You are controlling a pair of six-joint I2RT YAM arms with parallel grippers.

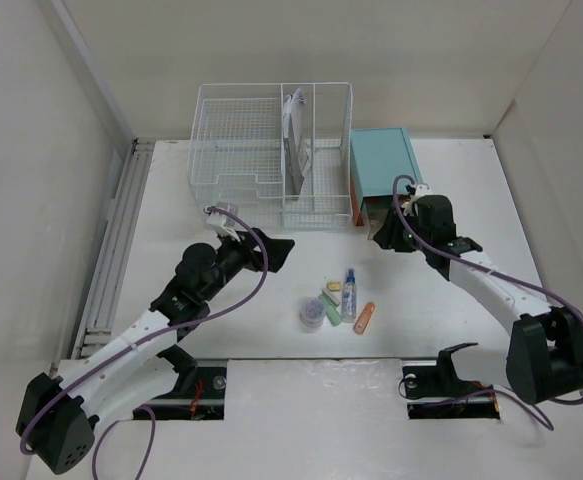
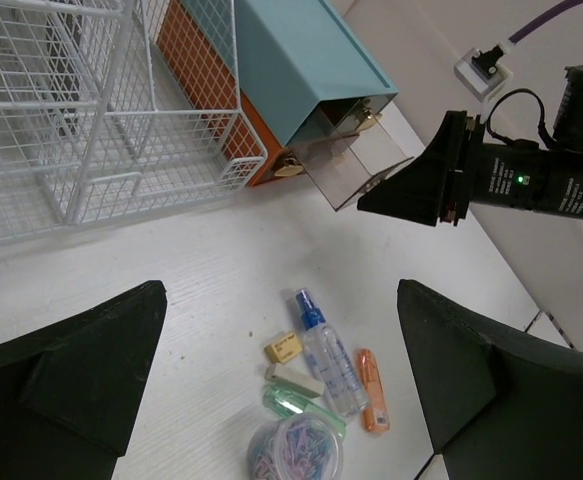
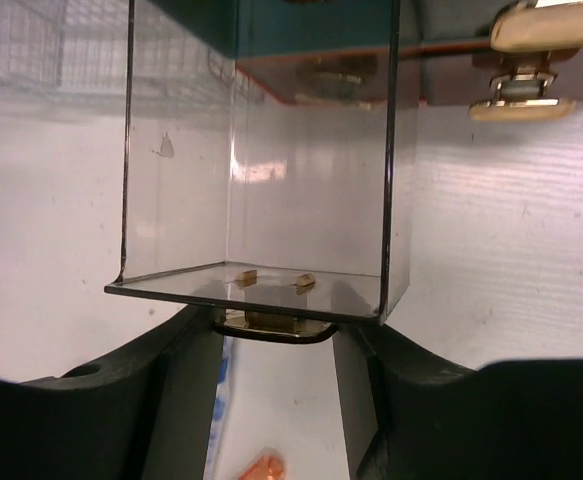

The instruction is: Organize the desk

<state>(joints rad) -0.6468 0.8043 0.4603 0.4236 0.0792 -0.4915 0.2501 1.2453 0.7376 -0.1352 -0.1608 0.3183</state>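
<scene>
Between right gripper [image 3: 276, 345] fingers, pinches gold handle [image 3: 276, 322] to hold clear drawer [image 3: 261, 200] out, likely for loading. Spreads left gripper [image 2: 281, 300] wide to the left of small items [image 2: 316, 390], seemingly poised to pick. Places desk [image 1: 271, 320] beneath both fingertips.

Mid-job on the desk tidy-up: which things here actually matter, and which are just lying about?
In the job: desk, spray bottle, orange highlighter, paper-clip tub, eraser blocks, clear drawer, teal cabinet, wire organizer.
Just there: metal rail, filed papers.
</scene>
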